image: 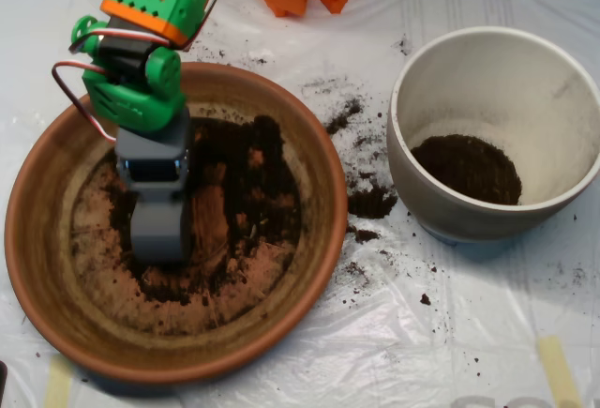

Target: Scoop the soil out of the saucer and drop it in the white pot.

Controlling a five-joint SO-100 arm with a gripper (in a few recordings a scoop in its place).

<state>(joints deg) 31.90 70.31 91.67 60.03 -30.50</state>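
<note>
My scoop [157, 230] down in the saucer [56, 305]

I cannot tell whether my shells are parted or closed; they sit amid the soil [248, 188] on the left. Spilled crumbs [370, 204] lie between, and the white pot [562, 108] on the right holds more.

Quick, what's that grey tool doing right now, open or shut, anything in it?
Tool: down in the saucer, on the soil; whether it is open or shut, and whether it is loaded, cannot be told from above.
</note>
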